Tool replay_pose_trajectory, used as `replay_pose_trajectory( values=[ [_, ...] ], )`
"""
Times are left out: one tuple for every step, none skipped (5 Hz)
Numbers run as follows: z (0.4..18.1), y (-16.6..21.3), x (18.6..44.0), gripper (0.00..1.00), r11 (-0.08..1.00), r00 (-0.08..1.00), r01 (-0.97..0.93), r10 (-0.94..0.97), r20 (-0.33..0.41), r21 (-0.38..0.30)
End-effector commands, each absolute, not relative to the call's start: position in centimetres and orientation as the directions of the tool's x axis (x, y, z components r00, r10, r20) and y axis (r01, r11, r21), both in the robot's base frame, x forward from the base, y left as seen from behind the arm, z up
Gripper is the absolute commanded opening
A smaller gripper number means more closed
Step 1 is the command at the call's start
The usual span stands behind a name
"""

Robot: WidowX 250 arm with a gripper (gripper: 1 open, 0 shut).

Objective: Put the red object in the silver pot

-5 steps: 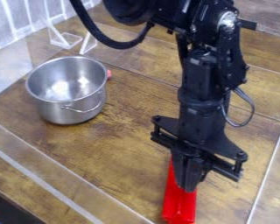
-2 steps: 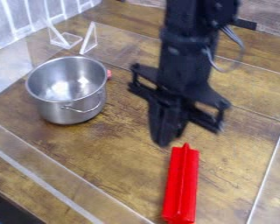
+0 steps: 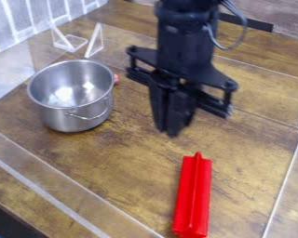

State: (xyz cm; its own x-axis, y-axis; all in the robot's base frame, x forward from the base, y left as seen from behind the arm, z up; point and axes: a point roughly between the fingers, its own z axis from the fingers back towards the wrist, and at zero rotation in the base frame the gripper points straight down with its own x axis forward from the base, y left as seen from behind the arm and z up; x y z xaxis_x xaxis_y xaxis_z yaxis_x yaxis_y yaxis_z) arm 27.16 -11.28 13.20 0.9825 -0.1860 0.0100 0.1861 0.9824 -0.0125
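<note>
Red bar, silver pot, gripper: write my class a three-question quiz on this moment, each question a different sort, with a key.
1. True or false: the red bar lies inside the silver pot.
2. What lies in the gripper? A) the red bar B) nothing C) the pot's handle
3. Fill in: the red bar lies flat on the wooden ___.

Key: 1 false; 2 B; 3 table.

No legible text or labels.
</note>
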Motion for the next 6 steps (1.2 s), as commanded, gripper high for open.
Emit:
replay_pose_trajectory(
  values=[
    [12.6,-14.0,27.9,1.0,0.953,0.953,0.301,-0.299,0.053,-0.028],
    [9.6,-14.8,28.0,1.0,0.96,0.959,0.279,-0.276,0.067,-0.034],
    [6.8,-14.9,27.7,1.0,0.967,0.966,0.253,-0.25,0.062,-0.042],
    [5.3,-14.3,27.9,1.0,0.977,0.977,0.208,-0.205,0.05,-0.051],
    [4.6,-13.6,28.0,0.0,0.985,0.986,0.161,-0.159,0.048,-0.058],
    [6.7,-12.4,28.4,0.0,0.986,0.986,0.164,-0.164,0.027,-0.027]
  ],
)
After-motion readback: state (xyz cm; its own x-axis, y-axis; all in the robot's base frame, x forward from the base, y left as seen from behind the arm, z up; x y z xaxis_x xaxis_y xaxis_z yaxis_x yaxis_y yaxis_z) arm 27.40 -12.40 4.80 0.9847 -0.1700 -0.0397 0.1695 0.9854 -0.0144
